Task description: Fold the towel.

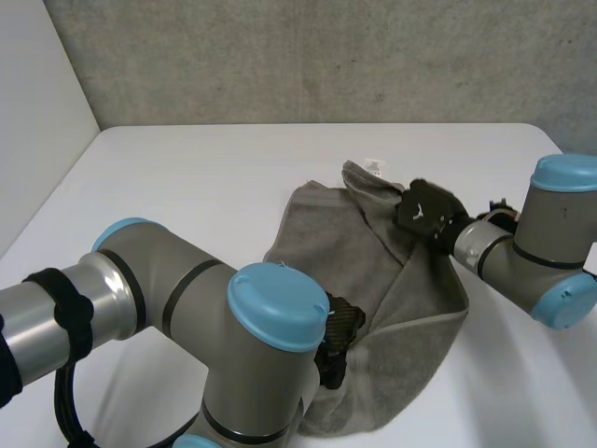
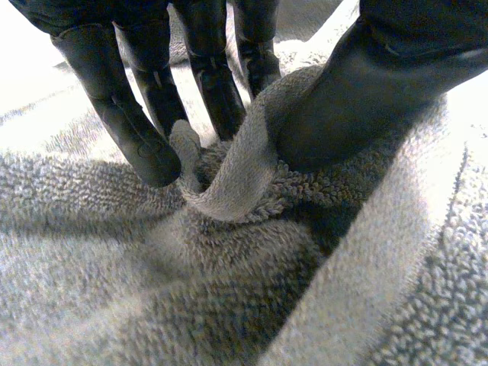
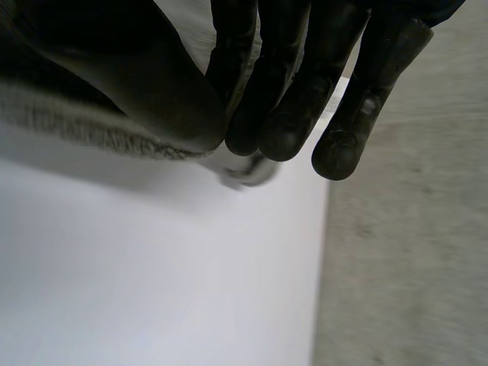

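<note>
**Currently: grey towel [image 1: 345,261] held at two points**

1. Towel position. The towel lies rumpled on the white table [image 1: 187,187], at about 4 o'clock from the table's middle. One flap is turned over onto the rest of the cloth. A white label [image 1: 375,166] sits at the towel's 12 o'clock edge.

2. Left hand [image 1: 340,341]. In the head view it sits on the cloth at about 7 o'clock from the towel's middle, partly behind the blue cap of the left arm [image 1: 168,299]. In the left wrist view its fingers [image 2: 145,130] and thumb [image 2: 358,99] close from opposite sides on a raised ridge of terry cloth. The ridge is pinched between them.

3. Right hand [image 1: 424,213]. In the head view it is at about 1 o'clock on the towel, just beside the label. The right arm [image 1: 550,233] reaches in from 3 o'clock. In the right wrist view the thumb [image 3: 152,91] presses against the fingertips [image 3: 282,137] with the towel's edge clamped between them, raised clear of the table. A small pale patch at the fingertips is too blurred to identify.

4. Surroundings. A grey wall [image 1: 280,56] stands behind the table at 12 o'clock.
</note>
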Controlling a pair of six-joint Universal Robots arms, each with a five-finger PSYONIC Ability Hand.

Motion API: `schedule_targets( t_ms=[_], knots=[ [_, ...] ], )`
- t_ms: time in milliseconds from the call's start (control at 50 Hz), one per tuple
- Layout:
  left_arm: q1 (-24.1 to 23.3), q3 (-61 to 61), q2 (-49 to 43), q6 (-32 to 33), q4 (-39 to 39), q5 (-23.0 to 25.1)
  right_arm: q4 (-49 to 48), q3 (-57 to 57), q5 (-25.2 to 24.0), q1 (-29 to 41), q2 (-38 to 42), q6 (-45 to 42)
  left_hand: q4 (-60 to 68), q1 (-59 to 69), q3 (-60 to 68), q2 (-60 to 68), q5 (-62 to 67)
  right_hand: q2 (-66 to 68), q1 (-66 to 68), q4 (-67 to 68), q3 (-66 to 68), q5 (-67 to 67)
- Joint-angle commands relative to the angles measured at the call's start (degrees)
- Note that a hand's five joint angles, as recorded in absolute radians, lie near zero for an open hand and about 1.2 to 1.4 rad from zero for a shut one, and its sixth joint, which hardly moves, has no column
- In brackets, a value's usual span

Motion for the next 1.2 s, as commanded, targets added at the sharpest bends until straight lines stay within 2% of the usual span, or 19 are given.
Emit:
schedule_targets(
  t_ms=[20,40,80,100,120,140,160,180,220,260,280,380,480,620,700,740,900,1020,1200],
  knots=[
    [0.7,3.8,0.6,6.4,2.1,-1.2,-10.8,-3.2,-0.1,0.3,-0.9,5.1,-6.4,-0.4,-7.0,-3.9,-13.9,3.6,3.3,3.4,3.5,2.6],
    [0.7,3.8,0.6,6.4,2.1,-1.2,-10.8,-3.3,-0.1,0.3,-0.9,5.1,-6.4,-0.4,-7.0,-3.9,-13.9,3.6,3.3,3.4,3.5,2.6],
    [3.5,7.6,1.3,8.6,7.0,-5.3,-21.9,-4.7,3.5,0.9,-4.6,20.8,-6.4,-0.4,-7.0,-3.9,-13.9,3.6,3.3,3.4,3.5,2.6],
    [3.5,7.6,1.4,8.6,7.0,-5.3,-22.0,-4.7,3.6,1.0,-4.6,20.9,-6.4,-0.4,-7.0,-3.9,-13.9,3.6,3.3,3.4,3.5,2.6],
    [6.0,9.6,2.7,9.7,9.8,-7.7,-26.2,-5.5,8.1,0.9,-7.2,30.7,-6.4,-0.4,-7.0,-3.9,-13.9,3.6,3.3,3.4,3.5,2.6],
    [6.1,9.6,2.7,9.7,9.9,-7.7,-26.2,-5.5,8.1,0.9,-7.3,30.8,-6.4,-0.4,-7.0,-3.9,-13.9,3.6,3.3,3.4,3.5,2.6],
    [9.8,12.3,5.3,11.5,14.2,-10.5,-29.1,-7.2,15.9,0.4,-10.3,43.2,-6.4,-0.4,-7.0,-3.9,-13.9,3.6,3.3,3.4,3.5,2.6],
    [13.2,14.8,8.3,13.7,18.8,-12.9,-29.1,-7.2,16.0,0.4,-10.3,43.3,-6.4,-0.4,-7.0,-3.9,-13.9,3.6,3.3,3.4,3.5,2.6],
    [16.5,16.3,11.3,16.2,24.1,-14.1,-25.5,-8.9,21.7,0.2,-12.3,54.5,-6.4,-0.4,-7.0,-3.9,-13.9,3.6,3.3,3.4,3.5,2.6],
    [18.2,16.4,13.2,17.4,27.8,-14.4,-21.5,-9.1,21.1,0.7,-12.4,56.4,-6.4,-0.4,-7.0,-3.9,-13.9,3.6,3.3,3.4,3.5,2.6],
    [18.9,15.8,14.9,18.2,31.2,-13.9,-17.4,-8.4,19.6,0.9,-12.7,56.4,-6.4,-0.4,-7.0,-3.9,-13.9,3.6,3.3,3.4,3.5,2.6],
    [18.0,12.3,16.1,18.1,32.0,-13.0,-7.1,-5.4,13.8,1.0,-12.6,56.2,-6.4,-0.4,-7.0,-3.9,-13.9,3.6,3.3,3.4,3.5,2.6],
    [16.4,-2.3,18.7,18.5,32.0,-9.9,0.6,2.2,9.5,1.0,-14.5,55.9,-6.4,-0.4,-7.0,-3.9,-13.9,3.6,3.3,3.4,3.5,2.6],
    [16.3,-15.4,19.4,18.6,32.2,-8.1,3.0,7.2,8.6,0.0,-14.3,55.2,-6.4,-0.4,-7.0,-3.9,-13.9,3.6,3.3,3.4,3.5,2.6],
    [16.4,-21.8,20.3,18.5,32.6,-7.9,3.1,8.7,8.7,0.1,-14.2,55.2,-6.4,-0.4,-7.0,-3.9,-13.9,-13.6,-14.0,-13.9,-13.7,-14.6],
    [16.4,-23.4,20.6,18.4,32.6,-7.8,3.1,9.9,8.7,0.2,-14.0,55.2,-6.4,-0.4,-7.0,-3.9,-13.9,-39.9,-40.3,-40.2,-40.0,-41.0],
    [16.5,-29.4,27.4,18.3,32.5,-7.8,3.0,11.1,8.7,1.0,-13.9,55.3,-6.4,-0.4,-7.0,-3.9,-13.9,-55.5,-55.9,-55.8,-55.6,-56.5],
    [16.4,-33.1,36.3,18.1,32.6,-7.5,2.2,6.2,8.2,5.2,-11.8,55.9,-6.4,-0.4,-7.0,-3.9,-13.9,-59.7,-60.1,-60.0,-59.8,-60.7],
    [16.4,-41.5,50.1,17.9,33.1,-3.4,1.9,-11.7,7.7,12.6,3.4,56.3,-6.4,-0.4,-7.0,-3.9,-13.9,-60.4,-60.7,-60.7,-60.5,-61.4]
  ],
)
